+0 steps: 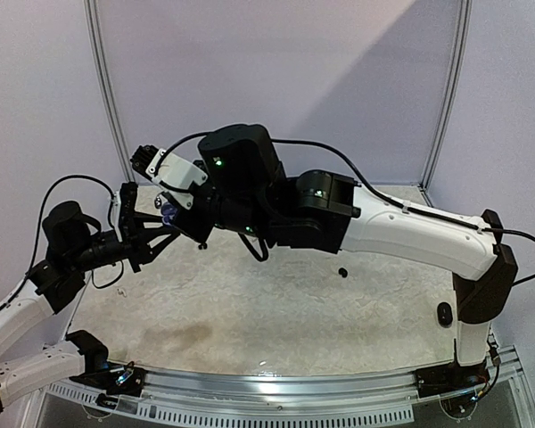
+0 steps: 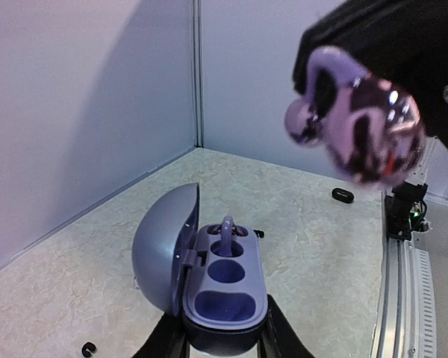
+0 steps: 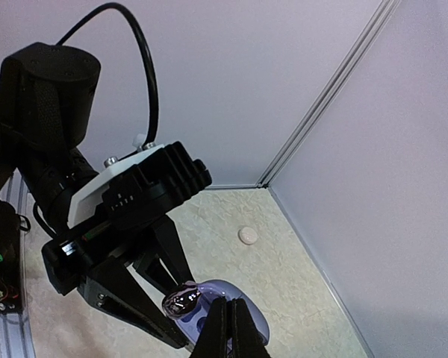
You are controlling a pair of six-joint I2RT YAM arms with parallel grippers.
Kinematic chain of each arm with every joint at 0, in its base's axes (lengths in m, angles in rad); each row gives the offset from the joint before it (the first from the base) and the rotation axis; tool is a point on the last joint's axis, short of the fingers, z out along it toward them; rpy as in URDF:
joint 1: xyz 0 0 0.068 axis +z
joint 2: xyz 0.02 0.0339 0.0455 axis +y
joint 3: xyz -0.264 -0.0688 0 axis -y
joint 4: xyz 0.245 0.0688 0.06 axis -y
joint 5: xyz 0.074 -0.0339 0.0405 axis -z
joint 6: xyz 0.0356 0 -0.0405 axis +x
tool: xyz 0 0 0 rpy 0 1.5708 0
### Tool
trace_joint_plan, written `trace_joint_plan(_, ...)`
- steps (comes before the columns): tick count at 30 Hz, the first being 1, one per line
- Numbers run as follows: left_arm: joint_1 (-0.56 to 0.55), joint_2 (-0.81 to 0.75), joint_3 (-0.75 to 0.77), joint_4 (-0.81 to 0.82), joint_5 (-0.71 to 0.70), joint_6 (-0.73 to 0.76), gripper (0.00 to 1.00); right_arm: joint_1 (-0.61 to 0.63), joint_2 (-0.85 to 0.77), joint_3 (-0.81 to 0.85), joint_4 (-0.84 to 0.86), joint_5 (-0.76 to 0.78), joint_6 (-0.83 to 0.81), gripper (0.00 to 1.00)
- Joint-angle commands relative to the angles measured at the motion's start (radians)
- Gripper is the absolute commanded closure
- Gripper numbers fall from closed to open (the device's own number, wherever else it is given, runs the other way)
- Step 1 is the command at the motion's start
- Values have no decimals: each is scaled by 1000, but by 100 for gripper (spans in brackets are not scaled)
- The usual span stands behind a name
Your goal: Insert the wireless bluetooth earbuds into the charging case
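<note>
My left gripper is shut on the base of an open lavender-grey charging case, with its lid swung out to the left. One bud's stem stands in the far pocket, and the two nearer pockets show empty. My right gripper is shut on a shiny silvery earbud, held just above the case. The earbud is large and blurred in the left wrist view. In the top view both grippers meet at the far left, the left gripper beside the right gripper.
A small white round piece lies near the back corner. A black case and a small black bud lie on the right of the mat. More small black pieces lie on the mat. Walls stand close behind and to the left.
</note>
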Motion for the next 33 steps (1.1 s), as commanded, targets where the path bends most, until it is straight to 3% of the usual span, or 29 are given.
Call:
trace_joint_plan(1,-16,-8,29,-17,25,22,100,2,45,16,12,2,-91,100)
trace_joint_plan(21,-19,-11,32,-27,26,14,100,0,99,15,24,135,-158,100)
trace_joint_plan(33,-18,-11,35,-28,23,8,100,1,104,-20,2,123,-201,100)
